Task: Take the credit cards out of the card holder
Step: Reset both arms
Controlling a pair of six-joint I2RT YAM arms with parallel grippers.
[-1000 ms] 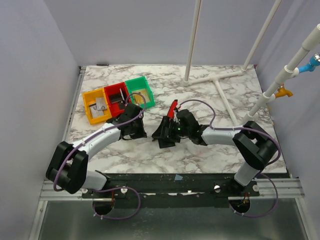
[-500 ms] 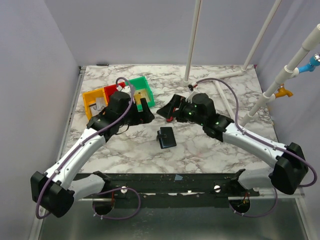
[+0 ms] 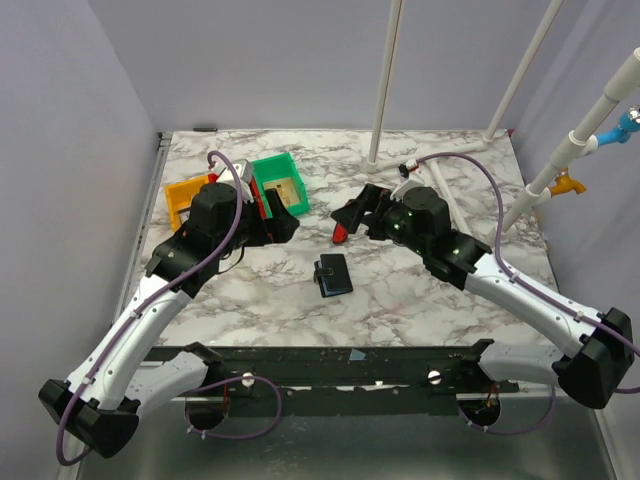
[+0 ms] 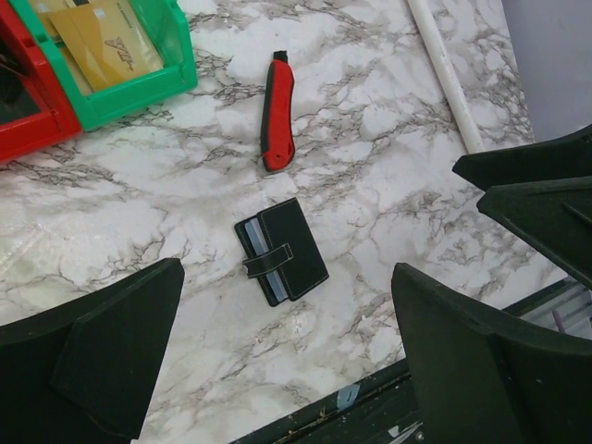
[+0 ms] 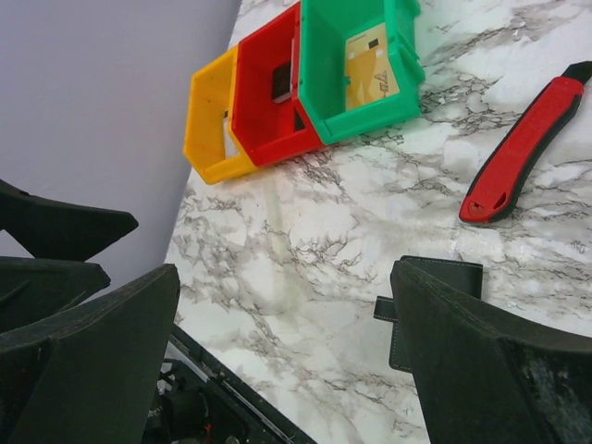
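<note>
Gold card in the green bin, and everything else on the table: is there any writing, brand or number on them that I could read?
gold card in the green bin: a dark scrawled mark, too blurred to read.
red utility knife: no lettering shows.
black card holder: no lettering shows.
Nothing can be read in any of these views.

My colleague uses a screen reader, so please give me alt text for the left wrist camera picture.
A folded black card holder lies on the marble table, centred between the open fingers of the left gripper above it. Beyond it lies a red-and-black utility knife; at top left a green bin holds a tan-gold card, beside a red bin.
</note>
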